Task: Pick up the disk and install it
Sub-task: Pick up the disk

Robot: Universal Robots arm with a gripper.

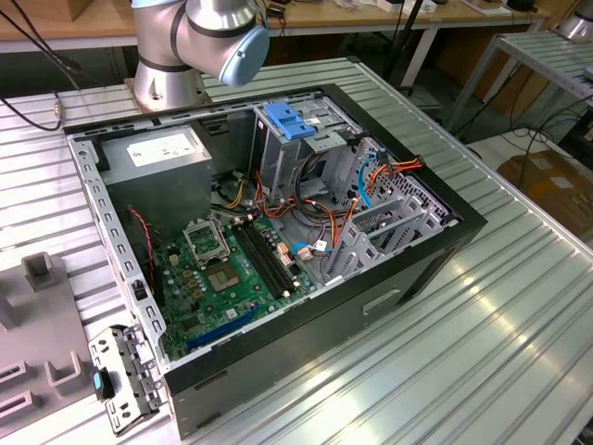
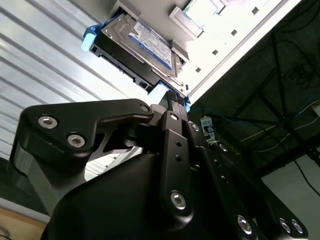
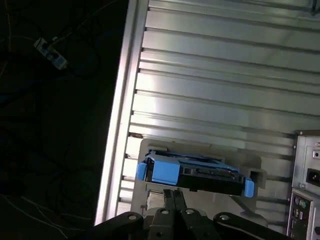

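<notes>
One open computer case (image 1: 371, 306), one green motherboard (image 1: 218, 287), one grey power supply (image 1: 157, 153), one disk (image 3: 210, 179), one robot arm (image 1: 199, 37)

The disk (image 2: 136, 51) has a dull grey metal shell, a paper label (image 2: 152, 40) and a bright blue plastic carrier (image 2: 89, 41). The ribbed surface (image 1: 500, 334) is glossy bare metal; the computer case (image 1: 408, 278) matt black.

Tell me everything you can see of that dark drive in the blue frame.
The disk is a flat, dark, rectangular drive with a pale label on its metal-looking face. A bright blue plastic carrier with rounded end tabs frames it. It stands on edge in a pale grey holder on the ribbed metal table. The tool is above it, closed; it does not grip the disk.
</notes>
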